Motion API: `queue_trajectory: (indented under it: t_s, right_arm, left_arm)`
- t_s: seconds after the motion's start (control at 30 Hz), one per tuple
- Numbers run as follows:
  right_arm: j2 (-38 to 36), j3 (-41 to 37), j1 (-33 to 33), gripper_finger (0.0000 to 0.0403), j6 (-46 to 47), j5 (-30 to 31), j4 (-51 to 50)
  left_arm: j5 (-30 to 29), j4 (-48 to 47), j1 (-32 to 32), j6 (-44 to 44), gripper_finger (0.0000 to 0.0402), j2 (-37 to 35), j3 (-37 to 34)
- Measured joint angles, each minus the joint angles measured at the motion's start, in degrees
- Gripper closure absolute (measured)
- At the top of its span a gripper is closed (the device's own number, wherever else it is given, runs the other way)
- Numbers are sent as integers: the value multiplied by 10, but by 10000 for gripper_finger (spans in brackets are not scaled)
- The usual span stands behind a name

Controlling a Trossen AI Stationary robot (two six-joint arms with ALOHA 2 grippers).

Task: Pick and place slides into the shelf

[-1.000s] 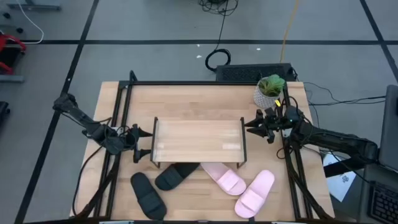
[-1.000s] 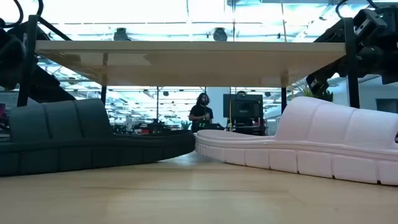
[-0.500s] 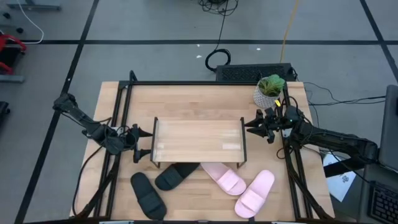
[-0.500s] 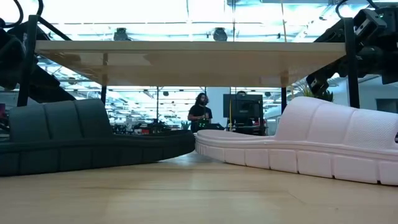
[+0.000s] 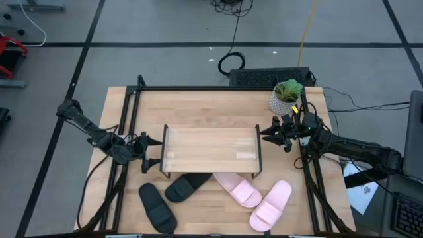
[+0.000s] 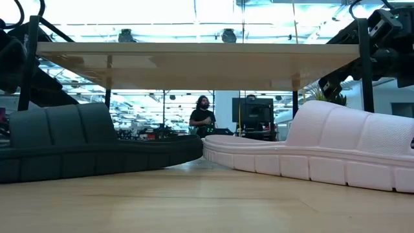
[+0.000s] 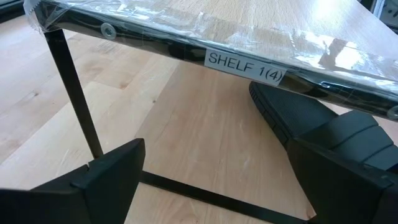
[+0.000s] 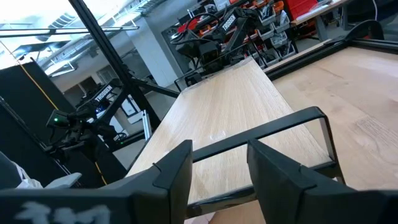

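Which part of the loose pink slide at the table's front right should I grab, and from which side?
Grip the pink slide across its broad strap, coming straight down from above. It lies sole-down and clear of the shelf, strap arched up, so fingers could probably close over its two edges. The right gripper is nearer; it is open and empty.

The high view looks straight down on the low wooden-topped, black-framed shelf (image 5: 211, 150) at frame centre, the low view peers level beneath it from close by, and both wrist views face its opposite ends.
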Motion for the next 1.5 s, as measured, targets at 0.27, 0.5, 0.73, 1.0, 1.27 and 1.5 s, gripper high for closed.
queue_trajectory:
  t_s: [0.27,0.5,0.73,1.0,1.27,1.5]
  right_arm:
    - [0,0,0,259,0,0,0]
    - [-1,0,0,259,45,14,29]
    - [-1,-1,0,259,164,18,215]
    - [-1,-1,0,259,154,192,510]
    - [-1,0,0,259,131,239,566]
    - [-1,0,0,259,126,258,566]
  left_arm:
    - [0,0,0,0,7,0,0]
    - [0,0,0,0,7,0,0]
    - [-5,-1,0,1,7,0,0]
    - [-80,-2,0,139,7,0,0]
    - [-110,0,0,171,7,0,0]
    - [-131,0,0,141,7,0,0]
